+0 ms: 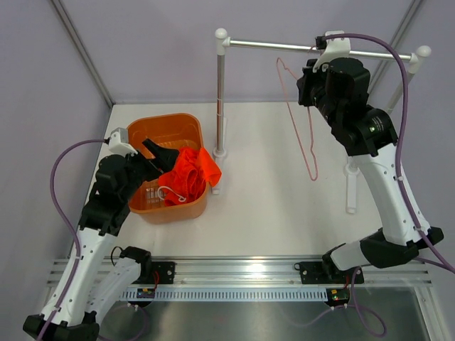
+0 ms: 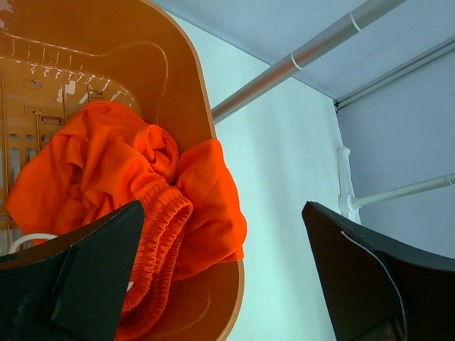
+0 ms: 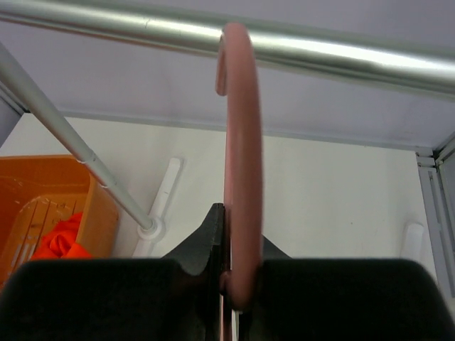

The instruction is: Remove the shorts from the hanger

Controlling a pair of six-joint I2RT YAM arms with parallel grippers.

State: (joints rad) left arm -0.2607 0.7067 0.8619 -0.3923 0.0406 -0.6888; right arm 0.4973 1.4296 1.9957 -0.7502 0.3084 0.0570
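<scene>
At the left of the desk (image 1: pixel 270 213), the shorts (image 1: pixel 190 172) lie heaped in the basket (image 1: pixel 170 122), off the hanger (image 3: pixel 238 156), which is held bare in front of the far rail (image 1: pixel 270 45); task nearly complete. Left gripper (image 2: pixel 222 227): jaws wide, empty. Right gripper (image 3: pixel 229 277): jaws closed on the hanger's hook. No legible writing.

Shorts (image 1: pixel 195 170) in basket (image 1: pixel 170 119); hanger (image 3: pixel 242 142) in right gripper.
</scene>
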